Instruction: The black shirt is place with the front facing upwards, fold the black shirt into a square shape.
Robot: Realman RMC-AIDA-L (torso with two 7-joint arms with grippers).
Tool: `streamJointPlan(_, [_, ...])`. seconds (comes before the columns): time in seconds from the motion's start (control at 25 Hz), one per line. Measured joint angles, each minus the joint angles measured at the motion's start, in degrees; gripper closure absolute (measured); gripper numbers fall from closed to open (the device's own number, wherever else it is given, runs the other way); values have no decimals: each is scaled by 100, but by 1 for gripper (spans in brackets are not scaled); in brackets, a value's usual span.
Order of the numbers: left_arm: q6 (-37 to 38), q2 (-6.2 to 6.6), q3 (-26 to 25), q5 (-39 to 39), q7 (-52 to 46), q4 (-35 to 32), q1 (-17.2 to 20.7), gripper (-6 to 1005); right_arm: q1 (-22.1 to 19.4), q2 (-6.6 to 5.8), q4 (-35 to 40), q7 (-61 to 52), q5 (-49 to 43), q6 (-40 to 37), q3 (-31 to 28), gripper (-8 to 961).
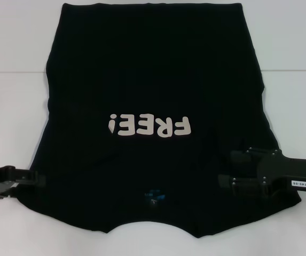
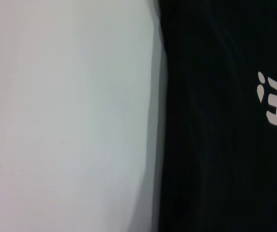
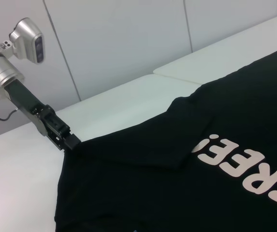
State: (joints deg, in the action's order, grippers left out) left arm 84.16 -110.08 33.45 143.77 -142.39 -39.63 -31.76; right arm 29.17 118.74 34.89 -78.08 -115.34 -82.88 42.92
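The black shirt (image 1: 153, 69) lies flat on the white table, front up, with the off-white "FREE!" print (image 1: 150, 126) in its middle and the blue neck label (image 1: 154, 196) at the near edge. The sleeves look folded in. My left gripper (image 1: 35, 178) is at the shirt's near left shoulder edge, and in the right wrist view (image 3: 72, 143) it looks shut on that edge. My right gripper (image 1: 228, 169) is over the near right shoulder with its fingers apart. The shirt also shows in the left wrist view (image 2: 215, 145) and the right wrist view (image 3: 177, 193).
The white table (image 1: 14, 106) extends on both sides of the shirt, with a seam line across it. A white wall (image 3: 128, 38) stands behind the table on the left side.
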Motion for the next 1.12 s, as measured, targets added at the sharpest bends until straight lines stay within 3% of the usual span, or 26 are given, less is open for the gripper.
streamJointPlan(0.36, [140, -15, 29, 11, 56, -93, -3, 238, 5, 0, 0, 0, 29, -1, -3, 101])
streamJointPlan(0.56, [38, -3, 34, 16, 64, -96, 15, 476, 14, 0, 0, -77, 27, -1, -3, 100])
streamJointPlan(0.72, [-99, -6, 35, 34, 64, -39, 16, 567, 21, -24, 45, -235, 18, 0, -3, 100])
streamJointPlan(0.84, [-117, 14, 36, 36, 65, -4, 9, 634, 51, -173, 79, -764, -3, -1, 20, 100])
streamJointPlan(1.0, [-86, 29, 39, 37, 84, 1, -6, 725, 236, -557, 240, -2165, -337, -58, 54, 100])
streamJointPlan(1.12, [-59, 42, 36, 37, 116, 3, -21, 955, 453, -888, 452, -3504, -933, -188, 48, 99])
